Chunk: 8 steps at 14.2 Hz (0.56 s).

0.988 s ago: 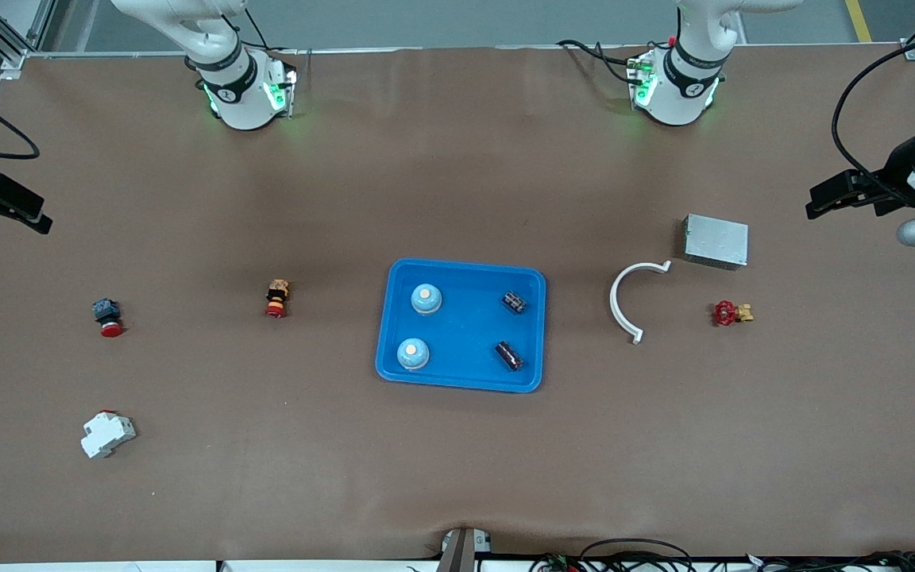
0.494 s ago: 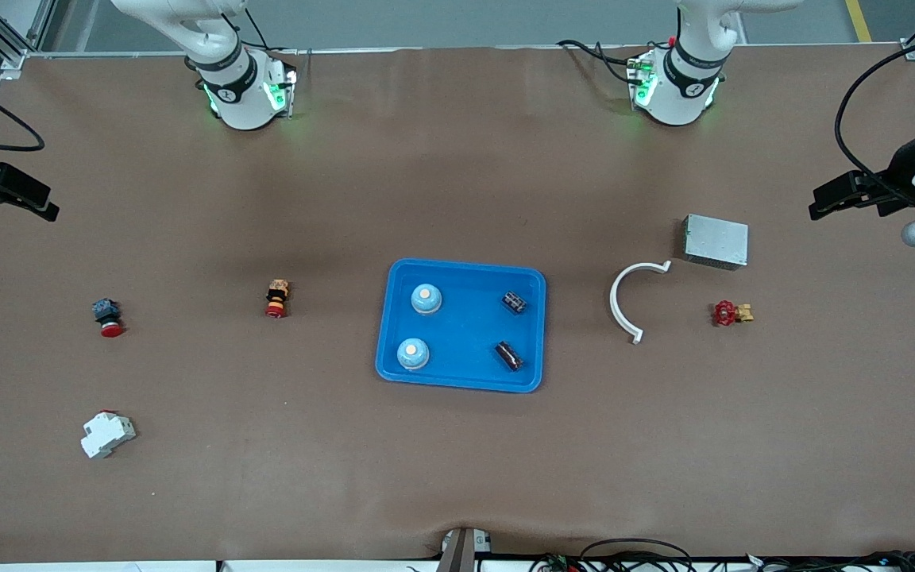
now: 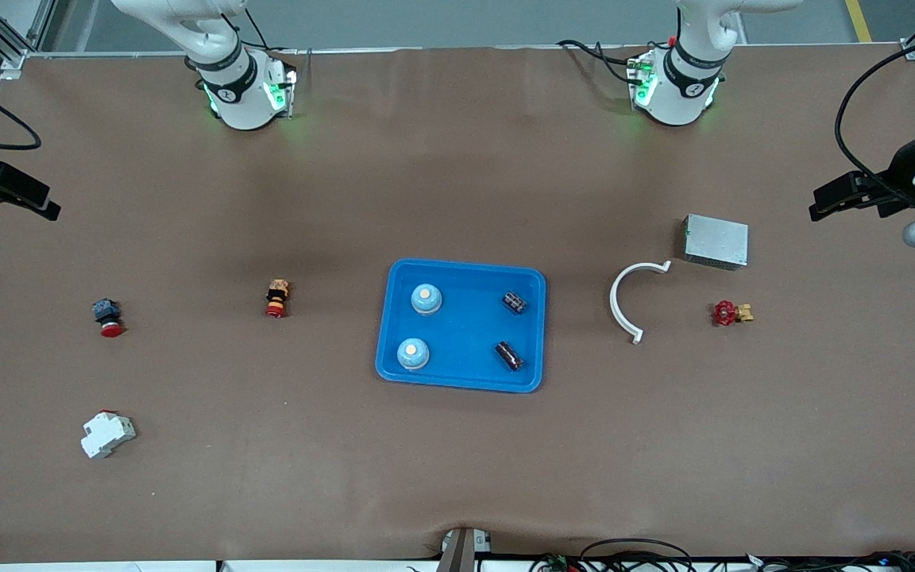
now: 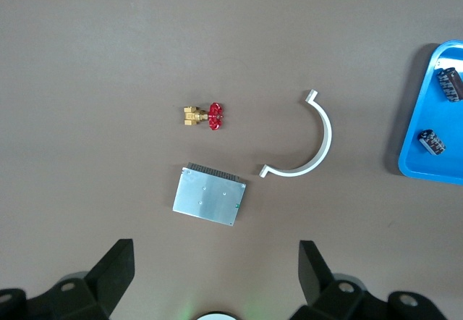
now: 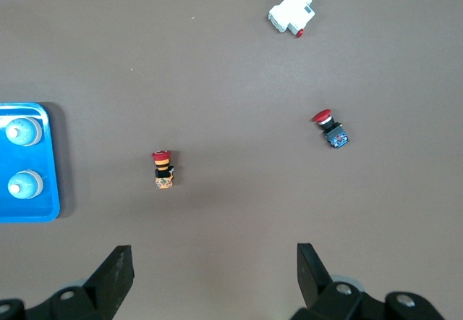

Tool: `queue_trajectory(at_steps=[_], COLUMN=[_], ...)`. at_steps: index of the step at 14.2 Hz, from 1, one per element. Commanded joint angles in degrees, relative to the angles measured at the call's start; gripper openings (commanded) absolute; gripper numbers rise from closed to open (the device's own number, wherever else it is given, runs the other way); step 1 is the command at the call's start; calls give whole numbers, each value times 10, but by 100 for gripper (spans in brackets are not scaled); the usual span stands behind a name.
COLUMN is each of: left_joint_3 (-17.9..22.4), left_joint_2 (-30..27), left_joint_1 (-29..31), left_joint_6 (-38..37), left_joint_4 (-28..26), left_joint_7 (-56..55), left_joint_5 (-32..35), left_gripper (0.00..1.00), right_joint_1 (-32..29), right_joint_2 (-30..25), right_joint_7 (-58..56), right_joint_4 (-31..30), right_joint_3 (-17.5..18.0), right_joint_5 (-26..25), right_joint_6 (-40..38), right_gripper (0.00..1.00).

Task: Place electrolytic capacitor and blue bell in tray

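Tray [image 3: 464, 373] mid-tabletop already holds both blue bells [image 3: 426, 299] and both capacitors [image 3: 514, 302]. Only change: right pincer [image 3: 5, 199] shifted slightly in from its edge; left pincer [image 3: 855, 195] parked, both wide open, empty. Task looks done.

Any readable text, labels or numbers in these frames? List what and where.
None readable.
Capacitors in the tray: sleeve print too small to read.
Robot bases: a round dark mark on each, too small to read.
Grey box, white breaker, red push buttons, red valve: no legible marking.
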Motion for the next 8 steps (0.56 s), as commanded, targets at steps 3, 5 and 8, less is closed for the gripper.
queue_trajectory(at_steps=[3, 5, 8], left_joint_3=[-1, -1, -1], left_joint_2=[5, 5, 5], left_joint_1=[0, 0, 0], left_joint_6=[0, 0, 2], left_joint_4=[12, 12, 12], left_joint_7=[-6, -6, -6], left_joint_5=[6, 7, 8], left_gripper=[100, 100, 100], right_joint_1=[-4, -4, -5], right_joint_2=[-16, -16, -16], right_joint_7=[7, 7, 7], right_joint_4=[-9, -9, -8], right_joint_3=[1, 2, 2], right_joint_5=[8, 8, 6], right_joint_6=[-3, -1, -3], right_gripper=[100, 100, 100])
